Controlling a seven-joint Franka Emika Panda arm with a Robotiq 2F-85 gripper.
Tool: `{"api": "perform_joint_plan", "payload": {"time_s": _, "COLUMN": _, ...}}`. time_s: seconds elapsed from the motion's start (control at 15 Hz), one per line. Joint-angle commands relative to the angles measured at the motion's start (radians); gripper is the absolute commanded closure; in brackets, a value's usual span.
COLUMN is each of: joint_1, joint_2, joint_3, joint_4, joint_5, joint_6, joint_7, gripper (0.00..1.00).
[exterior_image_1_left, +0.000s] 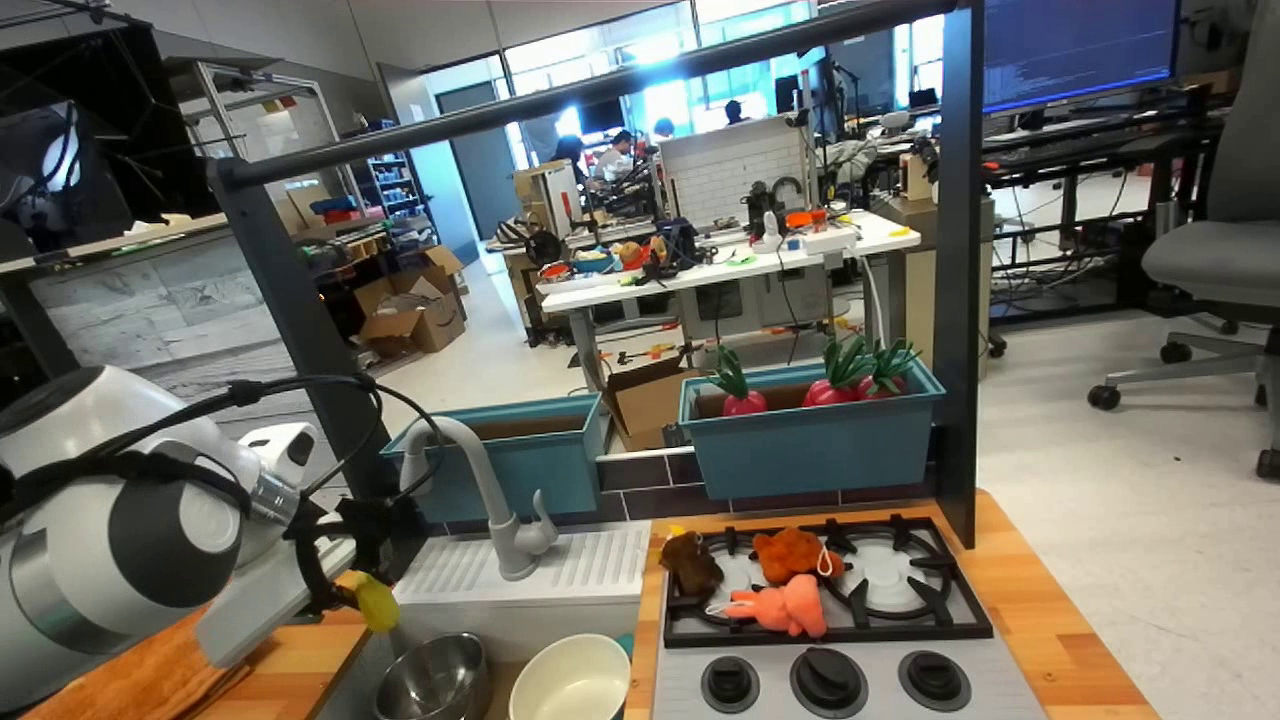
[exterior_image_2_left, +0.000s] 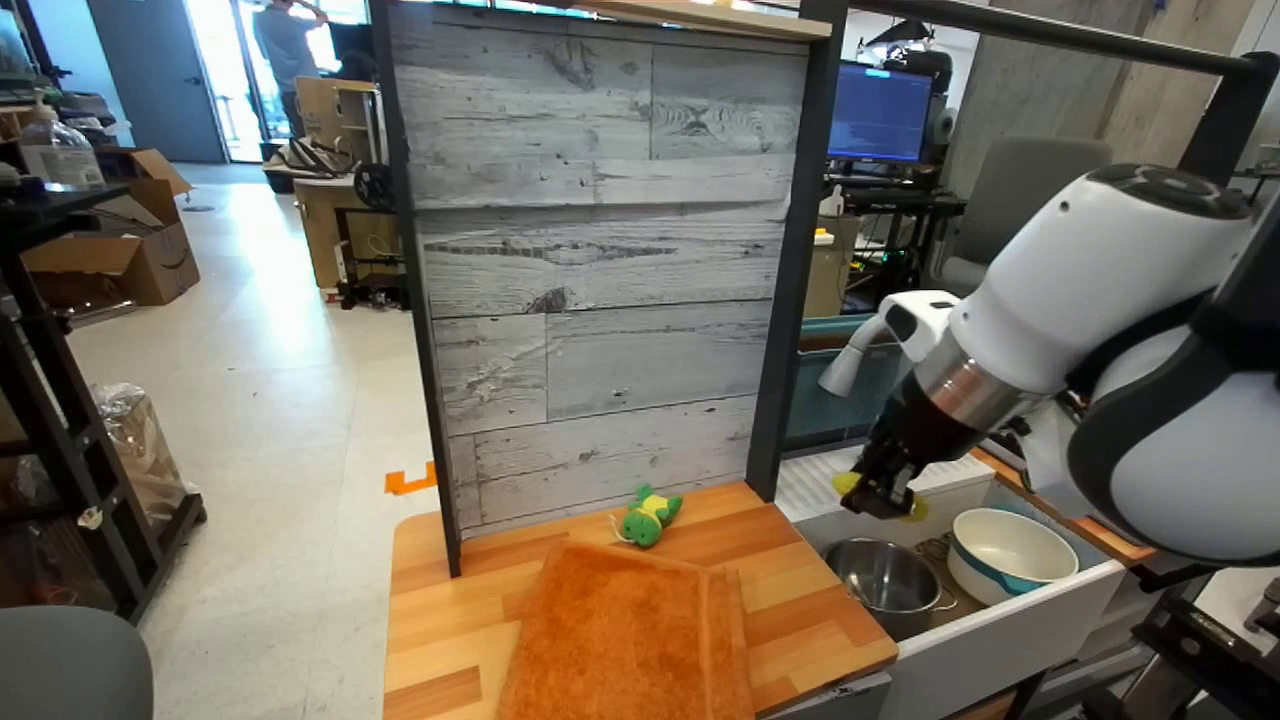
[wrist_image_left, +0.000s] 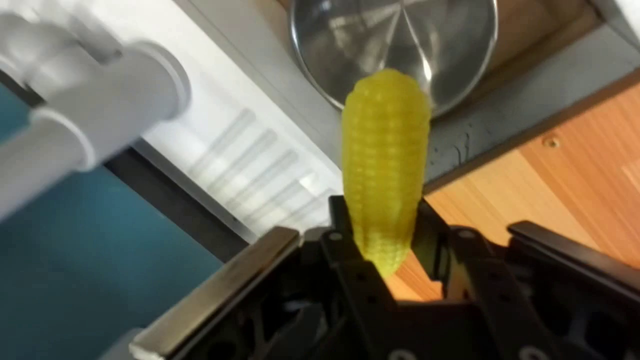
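My gripper is shut on a yellow corn cob, with one finger against each side of it near its lower end. The cob's rounded far end sticks out past the fingers in the wrist view. Held in the air, the corn is also seen in both exterior views, partly hidden by the gripper. Beyond the cob in the wrist view lies a shiny metal pot, standing in the sink. Beside the pot is a cream bowl with a teal outside.
A grey faucet rises close to the arm, before teal planters, one holding radishes. Several plush toys lie on the stove. An orange towel and a green toy rest on the wooden counter.
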Motion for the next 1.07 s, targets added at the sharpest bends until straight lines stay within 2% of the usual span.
{"api": "perform_joint_plan", "payload": {"time_s": 0.0, "joint_1": 0.051, "joint_2": -0.014, "joint_3": -0.076, "joint_4": -0.105, "joint_5": 0.114, "joint_6": 0.048, "joint_7": -0.002, "gripper": 0.92}}
{"api": "perform_joint_plan", "payload": {"time_s": 0.27, "joint_1": 0.056, "joint_2": 0.065, "joint_3": -0.094, "joint_4": -0.095, "joint_5": 0.203, "joint_6": 0.025, "joint_7": 0.018, "gripper": 0.92}}
{"api": "perform_joint_plan", "payload": {"time_s": 0.4, "joint_1": 0.076, "joint_2": 0.151, "joint_3": -0.135, "joint_4": -0.044, "joint_5": 0.277, "joint_6": 0.054, "joint_7": 0.043, "gripper": 0.92}}
{"api": "perform_joint_plan", "payload": {"time_s": 0.73, "joint_1": 0.066, "joint_2": 0.301, "joint_3": -0.185, "joint_4": 0.08, "joint_5": 0.4, "joint_6": 0.006, "joint_7": 0.117, "gripper": 0.92}}
{"api": "perform_joint_plan", "payload": {"time_s": 1.0, "joint_1": 0.054, "joint_2": 0.343, "joint_3": -0.209, "joint_4": 0.145, "joint_5": 0.46, "joint_6": -0.007, "joint_7": 0.18, "gripper": 0.92}}
